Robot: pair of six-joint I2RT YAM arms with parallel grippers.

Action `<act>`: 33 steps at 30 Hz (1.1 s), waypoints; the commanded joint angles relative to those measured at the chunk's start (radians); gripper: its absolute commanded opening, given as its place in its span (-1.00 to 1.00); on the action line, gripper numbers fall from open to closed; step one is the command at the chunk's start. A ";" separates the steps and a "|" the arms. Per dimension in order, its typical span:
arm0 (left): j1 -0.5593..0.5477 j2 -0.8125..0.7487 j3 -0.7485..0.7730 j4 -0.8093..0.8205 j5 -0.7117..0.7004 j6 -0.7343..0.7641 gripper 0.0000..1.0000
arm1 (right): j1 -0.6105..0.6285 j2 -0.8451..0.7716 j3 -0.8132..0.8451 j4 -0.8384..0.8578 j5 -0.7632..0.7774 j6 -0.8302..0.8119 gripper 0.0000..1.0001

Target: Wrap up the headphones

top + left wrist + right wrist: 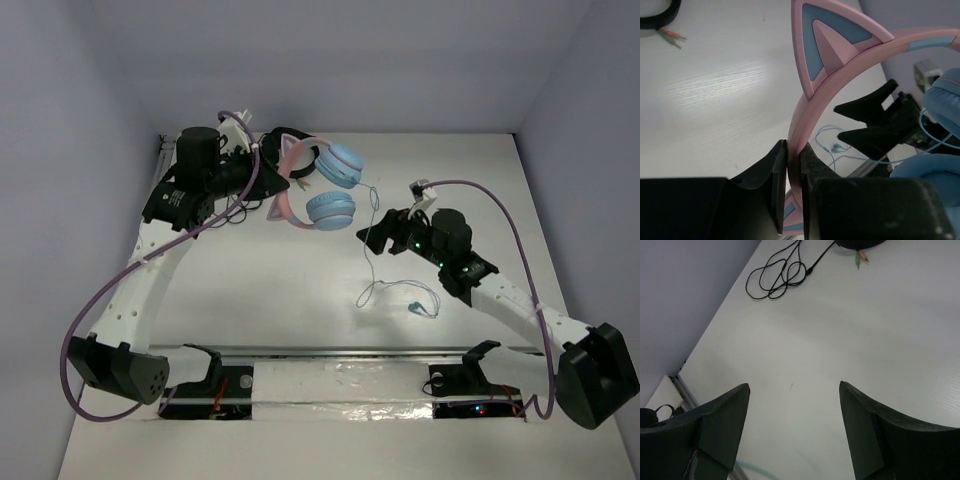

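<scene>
Headphones [322, 185] are held off the table by the pink headband [812, 105], clamped in the left gripper [794, 146]. Right gripper [793, 386] is spread wide, nothing held, near the pale blue cable [371, 280].

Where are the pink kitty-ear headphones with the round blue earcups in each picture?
Top external: the pink cat-eared headphones with light blue earcups are upper middle, beside the left arm's tip.
Left wrist: their pink headband arcs from bottom centre to upper right, pinched by the left fingers.
Right wrist: headband and earcups are not in it.
Shared landmark: the open black right fingers show in all three.
</scene>
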 commanded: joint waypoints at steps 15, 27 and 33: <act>0.002 0.024 0.239 0.169 0.134 -0.130 -1.00 | 0.006 0.070 -0.016 0.267 -0.110 0.063 -1.00; 0.002 0.064 0.296 0.179 0.092 -0.148 -1.00 | 0.006 -0.321 -0.051 0.069 0.076 0.063 0.42; 0.002 0.055 0.276 0.192 0.103 -0.156 -1.00 | 0.006 -0.197 -0.017 0.148 -0.067 0.049 0.50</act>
